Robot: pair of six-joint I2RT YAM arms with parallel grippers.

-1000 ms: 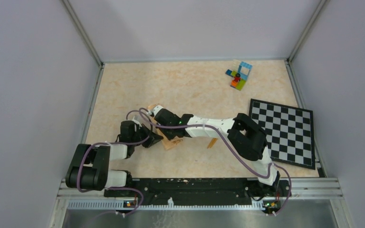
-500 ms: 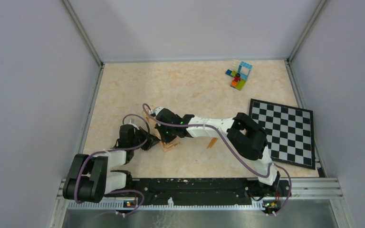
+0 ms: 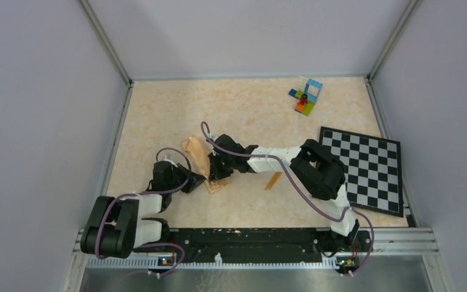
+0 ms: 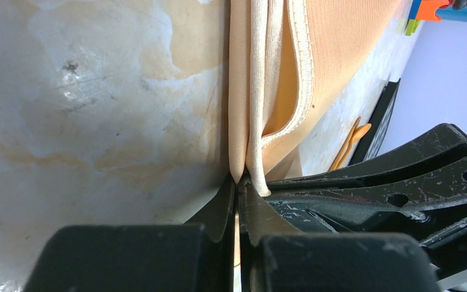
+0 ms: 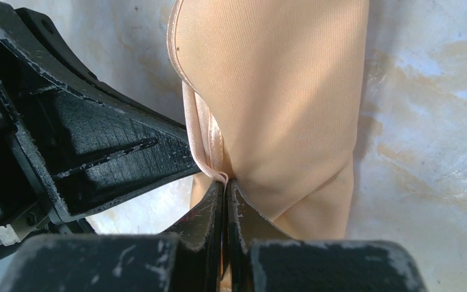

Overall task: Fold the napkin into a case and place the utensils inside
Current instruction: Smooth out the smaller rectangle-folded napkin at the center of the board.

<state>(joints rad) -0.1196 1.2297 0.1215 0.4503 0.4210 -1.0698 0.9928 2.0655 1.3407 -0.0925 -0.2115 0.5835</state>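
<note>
Both pincers are clamped tight on the napkin (image 3: 196, 153). The left pincer (image 4: 238, 182) bites the stacked hemmed edges of the fold, and the right pincer (image 5: 225, 184) pinches a layer just beside it, so the two are almost touching. The cloth fans out beyond both tips. The orange utensils (image 3: 273, 180) lie on the bench (image 3: 158, 109) to the right of the right pincer, apart from the cloth.

The napkin (image 3: 196, 155) is peach-tan, the utensils (image 3: 273, 180) orange, the board (image 3: 365, 167) black-and-white checkered.
</note>
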